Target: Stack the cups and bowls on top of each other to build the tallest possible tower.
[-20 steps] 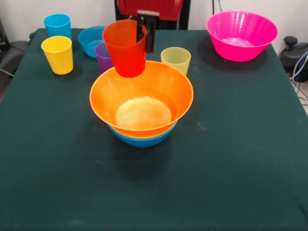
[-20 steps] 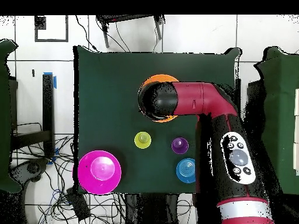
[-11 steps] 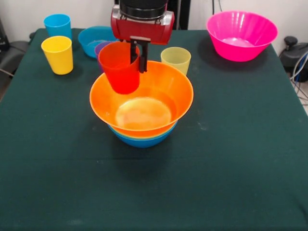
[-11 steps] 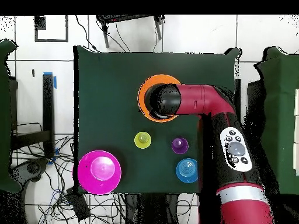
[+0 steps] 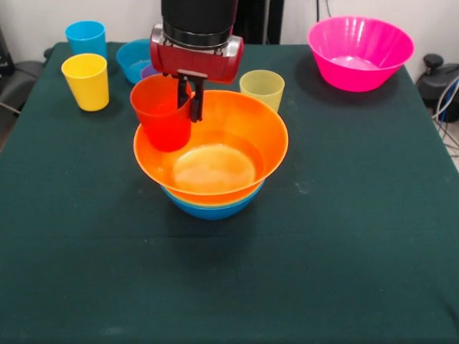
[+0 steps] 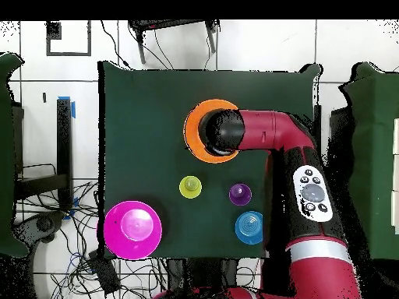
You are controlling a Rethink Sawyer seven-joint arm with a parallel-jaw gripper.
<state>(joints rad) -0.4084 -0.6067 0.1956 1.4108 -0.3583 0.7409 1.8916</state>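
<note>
Landmark: stacked bowls, table centre. Held cup: over stack's left rim, in gripper. Behind stack: single cup, right; another bowl and cup, left. Far left of stack: two cups. Far right, behind: pink bowl

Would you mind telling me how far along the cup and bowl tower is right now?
Done: the large orange bowl sits nested in a blue bowl. In hand: the gripper holds the red cup by its rim, low over the bowl's edge. Left: the pink bowl, yellow cup, blue cup, yellow-green cup, purple cup and the other blue bowl.
</note>
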